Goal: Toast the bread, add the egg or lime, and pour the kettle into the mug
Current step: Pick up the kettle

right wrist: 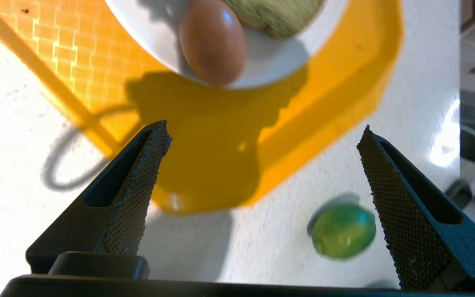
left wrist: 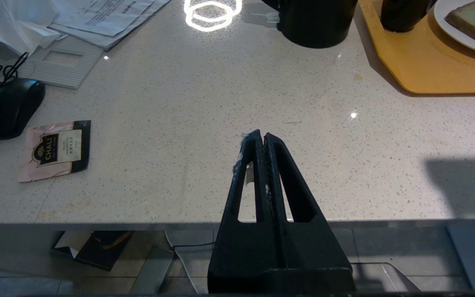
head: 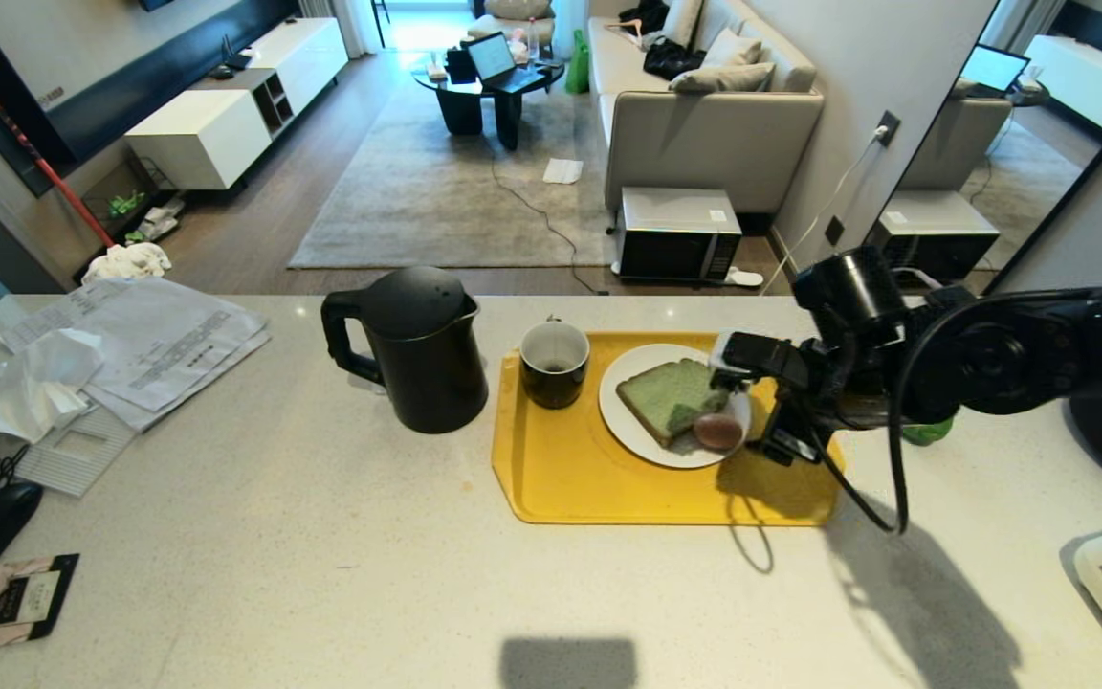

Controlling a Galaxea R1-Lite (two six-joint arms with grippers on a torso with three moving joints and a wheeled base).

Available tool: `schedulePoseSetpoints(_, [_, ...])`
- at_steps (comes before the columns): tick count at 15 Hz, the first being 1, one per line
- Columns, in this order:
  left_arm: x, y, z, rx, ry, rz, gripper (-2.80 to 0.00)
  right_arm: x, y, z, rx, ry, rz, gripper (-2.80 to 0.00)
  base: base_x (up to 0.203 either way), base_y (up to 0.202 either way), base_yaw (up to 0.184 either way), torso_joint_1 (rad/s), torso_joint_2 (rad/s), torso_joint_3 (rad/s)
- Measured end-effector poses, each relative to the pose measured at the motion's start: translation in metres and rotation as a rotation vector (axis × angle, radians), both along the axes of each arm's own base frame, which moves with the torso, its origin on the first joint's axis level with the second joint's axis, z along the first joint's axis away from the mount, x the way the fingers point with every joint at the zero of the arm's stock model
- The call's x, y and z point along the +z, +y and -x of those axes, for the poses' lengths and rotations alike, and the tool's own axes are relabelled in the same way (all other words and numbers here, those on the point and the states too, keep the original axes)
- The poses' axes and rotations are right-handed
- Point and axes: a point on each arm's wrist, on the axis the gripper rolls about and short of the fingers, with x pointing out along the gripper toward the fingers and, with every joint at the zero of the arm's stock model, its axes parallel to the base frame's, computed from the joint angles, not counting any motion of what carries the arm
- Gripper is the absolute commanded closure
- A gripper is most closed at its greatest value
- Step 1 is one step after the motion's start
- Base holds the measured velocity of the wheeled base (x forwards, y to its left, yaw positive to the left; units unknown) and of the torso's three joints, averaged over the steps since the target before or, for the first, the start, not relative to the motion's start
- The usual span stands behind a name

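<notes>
The right pincer point(right wrist: 262, 136) hangs spread wide and empty over the tray's point(head: 608, 488) right end, just beside the plate point(head: 632, 431) bearing egg point(head: 718, 431) and bread point(head: 671, 394). The lime point(right wrist: 343, 231) lies on the bench point(head: 321, 555) off the tray. Mug point(head: 554, 364) and kettle point(head: 417, 344) stand further left. The left pincer point(left wrist: 262, 142) is pressed together.

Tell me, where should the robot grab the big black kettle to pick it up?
Probably by the loop handle, which sticks out on the kettle's side away from the mug and yellow tray. The body looks wide and smooth. A gripper coming level from that open side could close around the handle's upright bar.
</notes>
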Motion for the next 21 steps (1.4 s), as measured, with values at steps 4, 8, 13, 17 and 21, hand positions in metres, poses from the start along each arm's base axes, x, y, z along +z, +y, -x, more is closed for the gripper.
schedulePoseSetpoints(4, [0.0, 0.0, 0.0, 0.0, 0.0, 0.0, 0.0, 0.039, -0.037, 0.043, -0.135, -0.086, -0.11, -2.8, 0.0, 0.0, 0.0, 0.0, 0.0, 0.0])
schedulePoseSetpoints(8, [0.0, 0.0, 0.0, -0.001, 0.0, 0.0, 0.0, 0.071, -0.092, 0.091, -0.301, -0.208, -0.156, 0.0, 0.0, 0.0, 0.0, 0.0, 0.0, 0.0])
schedulePoseSetpoints(13, [0.0, 0.0, 0.0, 0.0, 0.0, 0.0, 0.0, 0.089, -0.127, 0.162, -0.487, -0.35, -0.268, 0.0, 0.0, 0.0, 0.0, 0.0, 0.0, 0.0])
schedulePoseSetpoints(17, [0.0, 0.0, 0.0, 0.0, 0.0, 0.0, 0.0, 0.08, -0.136, 0.228, -0.563, -0.453, -0.331, 0.0, 0.0, 0.0, 0.0, 0.0, 0.0, 0.0])
schedulePoseSetpoints(21, [0.0, 0.0, 0.0, 0.0, 0.0, 0.0, 0.0, 0.058, -0.135, 0.289, -0.618, -0.574, -0.417, 0.0, 0.0, 0.0, 0.0, 0.0, 0.0, 0.0])
